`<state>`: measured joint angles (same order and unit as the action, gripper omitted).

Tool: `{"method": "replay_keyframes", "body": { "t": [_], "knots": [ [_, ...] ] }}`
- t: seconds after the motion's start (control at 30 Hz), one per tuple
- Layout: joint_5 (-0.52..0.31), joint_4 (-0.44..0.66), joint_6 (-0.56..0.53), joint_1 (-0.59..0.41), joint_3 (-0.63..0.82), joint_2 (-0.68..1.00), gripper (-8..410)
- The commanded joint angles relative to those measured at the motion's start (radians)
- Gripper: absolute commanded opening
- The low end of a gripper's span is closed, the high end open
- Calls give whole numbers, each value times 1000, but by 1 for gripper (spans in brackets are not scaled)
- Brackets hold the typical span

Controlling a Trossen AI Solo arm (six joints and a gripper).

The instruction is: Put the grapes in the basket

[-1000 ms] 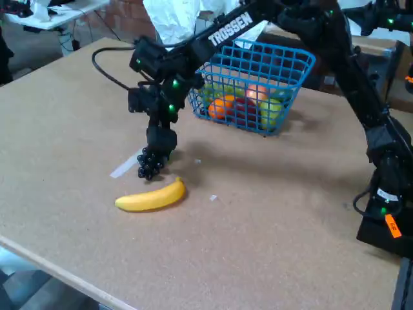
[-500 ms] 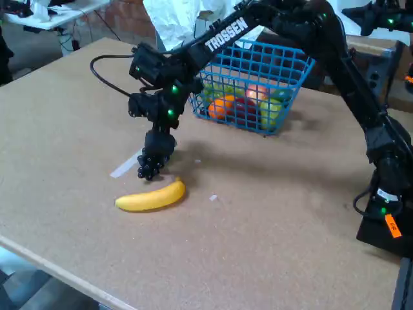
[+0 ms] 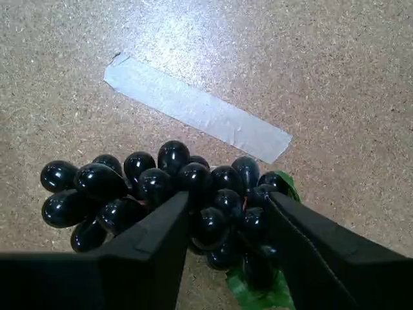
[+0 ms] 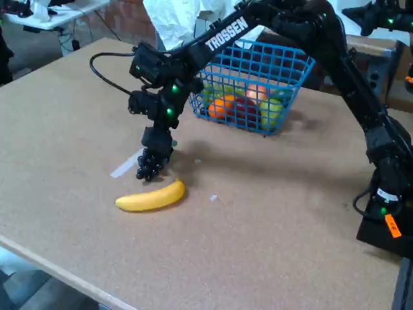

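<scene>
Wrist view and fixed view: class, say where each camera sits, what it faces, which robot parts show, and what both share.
Wrist view: rides on the gripper, looking down at the dark purple-black grapes, grey tape strip and cork-brown tabletop; only the two black fingers show.
Fixed view: stands off the table's near side, facing across it to the blue wire-mesh basket; the whole black arm shows, plus a yellow banana.
Shared: grapes, tape, gripper.

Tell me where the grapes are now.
In the fixed view the grapes are left of centre, between the hand's closing fingers, just above the banana and beside the tape strip.
</scene>
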<state>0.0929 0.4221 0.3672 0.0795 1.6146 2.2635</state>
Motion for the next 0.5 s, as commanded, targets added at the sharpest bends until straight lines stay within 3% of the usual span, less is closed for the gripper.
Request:
{"method": "replay_keyframes", "body": {
  "t": [0.0, 0.17, 0.33, 0.47],
  "knots": [
    [0, 0, -1, 0, 1, 0, 138],
    [-6, -5, 0, -1, 1, 0, 94],
    [-7, -20, -1, -2, 1, 0, 1],
    [-7, -38, 0, -2, 1, 0, -2]
  ]
}}
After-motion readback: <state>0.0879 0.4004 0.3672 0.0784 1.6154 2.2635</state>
